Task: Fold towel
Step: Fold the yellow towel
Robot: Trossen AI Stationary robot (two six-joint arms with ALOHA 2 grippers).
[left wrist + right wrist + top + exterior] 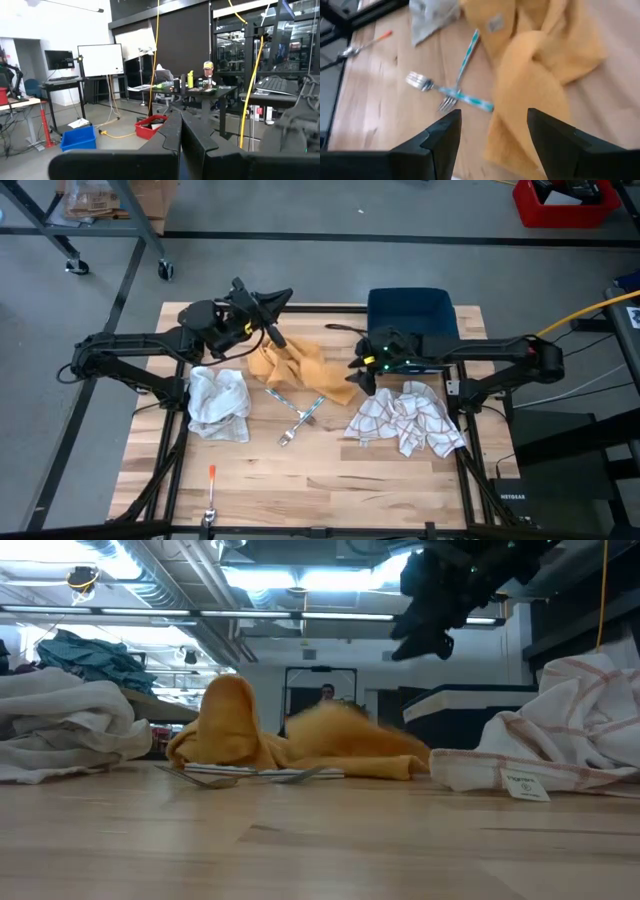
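Note:
The yellow towel [300, 370] lies crumpled mid-table, resting on the wood, with a hump [228, 720] standing up at its left end. My right gripper [495, 135] is open and hovers above the towel's right edge [358, 377], well above the table in the low view [425, 640], touching nothing. My left gripper [285, 297] is shut and raised near the table's far edge, beyond the towel. Its fingers [170, 135] point level into the room.
A crumpled white cloth [218, 402] lies at the left, a checked white towel [410, 420] at the right. Two teal-handled forks [300, 418] lie crossed near the yellow towel. A blue bin [410, 310] sits at the far edge. An orange-handled spoon [208, 515] lies near-left.

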